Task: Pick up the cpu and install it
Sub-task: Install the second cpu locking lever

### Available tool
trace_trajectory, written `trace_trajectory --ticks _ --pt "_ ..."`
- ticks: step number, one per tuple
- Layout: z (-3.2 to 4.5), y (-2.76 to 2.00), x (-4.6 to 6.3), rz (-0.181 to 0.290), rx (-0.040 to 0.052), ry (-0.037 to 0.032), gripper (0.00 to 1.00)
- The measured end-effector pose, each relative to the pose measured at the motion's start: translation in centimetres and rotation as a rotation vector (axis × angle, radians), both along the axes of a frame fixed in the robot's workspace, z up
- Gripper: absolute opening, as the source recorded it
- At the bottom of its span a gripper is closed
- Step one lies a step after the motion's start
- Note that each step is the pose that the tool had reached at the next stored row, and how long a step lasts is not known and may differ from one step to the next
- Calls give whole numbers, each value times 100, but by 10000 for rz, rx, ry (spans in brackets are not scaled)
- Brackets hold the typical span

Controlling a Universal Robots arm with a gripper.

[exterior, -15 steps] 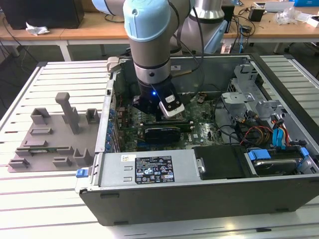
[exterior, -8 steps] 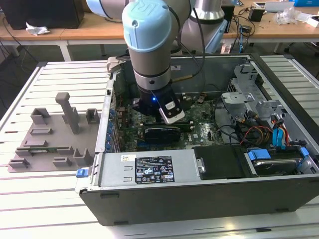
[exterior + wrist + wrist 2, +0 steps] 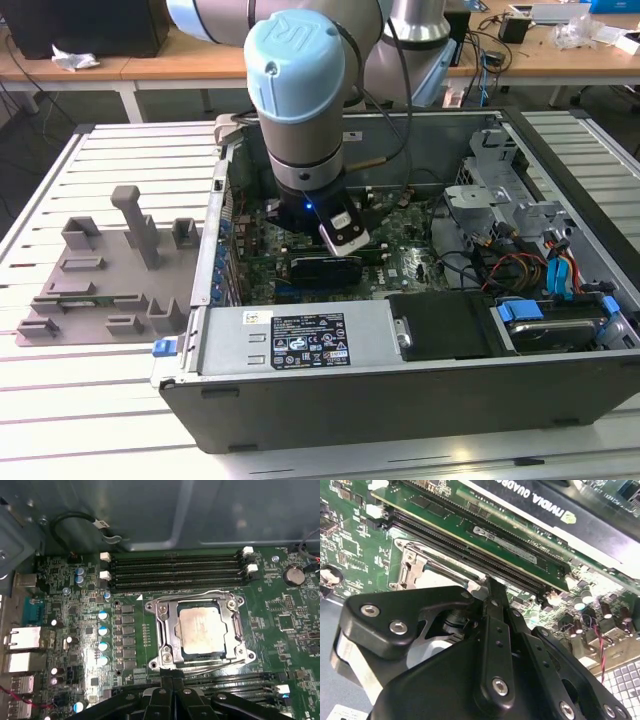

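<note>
The cpu (image 3: pixel 202 630), a flat silvery square with a smudged top, lies flat in the motherboard socket, and the socket's metal frame (image 3: pixel 162 630) surrounds it. In the first wrist view my gripper (image 3: pixel 172 676) sits just beside the socket's edge, apart from the cpu, with its black fingers pressed together and nothing between them. The second wrist view shows the same shut gripper (image 3: pixel 492 587) with its tips over the socket frame (image 3: pixel 412 567). In the exterior view the arm (image 3: pixel 300 100) reaches down into the open computer case (image 3: pixel 400 400).
Memory slots (image 3: pixel 175 572) run along both sides of the socket. A long black expansion card (image 3: pixel 560 510) lies close by. The power supply (image 3: pixel 300 340), drive cage (image 3: pixel 500 190) and cables (image 3: pixel 520 270) crowd the case. A grey fixture tray (image 3: pixel 110 270) lies at the exterior view's left.
</note>
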State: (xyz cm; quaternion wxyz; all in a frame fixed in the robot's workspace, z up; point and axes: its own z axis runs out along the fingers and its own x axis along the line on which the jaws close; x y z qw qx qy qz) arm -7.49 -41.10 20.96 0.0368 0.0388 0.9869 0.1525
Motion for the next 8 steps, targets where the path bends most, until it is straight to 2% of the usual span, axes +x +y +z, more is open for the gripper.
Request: trace_trajectory --ticks 4,8 --pt "-50 -11 -23 -1 345 0 11" --pt "-85 -20 -45 0 551 0 11"
